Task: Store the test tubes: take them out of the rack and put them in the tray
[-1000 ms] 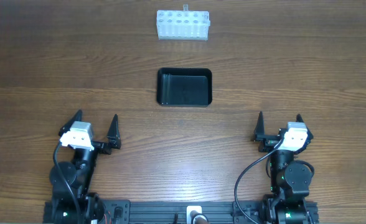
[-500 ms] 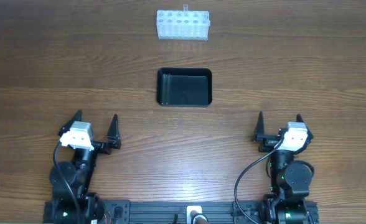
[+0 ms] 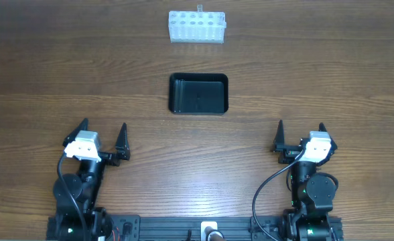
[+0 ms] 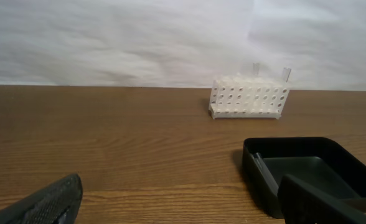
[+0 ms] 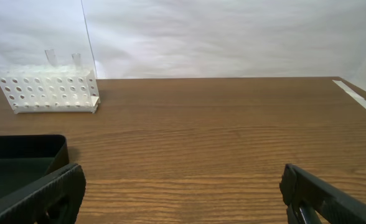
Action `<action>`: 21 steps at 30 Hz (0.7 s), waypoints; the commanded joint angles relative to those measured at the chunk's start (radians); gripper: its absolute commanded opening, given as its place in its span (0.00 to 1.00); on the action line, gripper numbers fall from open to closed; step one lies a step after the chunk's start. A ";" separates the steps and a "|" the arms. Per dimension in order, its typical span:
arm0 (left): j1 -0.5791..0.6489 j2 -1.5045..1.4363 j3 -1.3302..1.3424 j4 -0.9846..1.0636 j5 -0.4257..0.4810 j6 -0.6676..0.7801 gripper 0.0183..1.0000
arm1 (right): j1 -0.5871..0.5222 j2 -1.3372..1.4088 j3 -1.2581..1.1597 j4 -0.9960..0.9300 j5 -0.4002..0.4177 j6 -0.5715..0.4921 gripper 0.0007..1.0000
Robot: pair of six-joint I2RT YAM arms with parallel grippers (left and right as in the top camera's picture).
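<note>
Overhead, task things: the white rack [image 3: 197, 27] was seen at the upper centre of the frame, its long axis running left to right. One test tube [image 3: 200, 8] was made out at its far edge. The black tray [image 3: 198, 75] was placed just below it, apart from it.
Overhead, tools: the left gripper [image 3: 104, 124] at lower left and the right gripper [image 3: 301, 124] at lower right were both spread wide, and nothing was held by either.
Left wrist view: the rack [image 4: 248, 99] was shown at centre right with two tubes [image 4: 286, 73] standing upright in it. The tray [image 4: 295, 146] was seen at lower right, nearer than the rack.
Right wrist view: the rack [image 5: 49, 90] was shown at upper left with two tubes [image 5: 76, 60] upright, and a tray corner [image 5: 27, 146] at lower left.
Deciding relation: the rack was judged to lie straight up the frame beyond the tray, well apart from both grippers. Neither arm was judged clearly nearer.
</note>
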 commanded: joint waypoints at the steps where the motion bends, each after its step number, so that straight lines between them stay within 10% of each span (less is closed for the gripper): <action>1: -0.005 -0.010 -0.006 0.000 0.006 0.014 1.00 | -0.007 -0.007 -0.006 0.011 -0.004 -0.008 0.99; 21: -0.005 -0.010 -0.006 0.000 0.006 0.014 1.00 | -0.008 0.118 0.002 0.308 0.068 0.111 0.99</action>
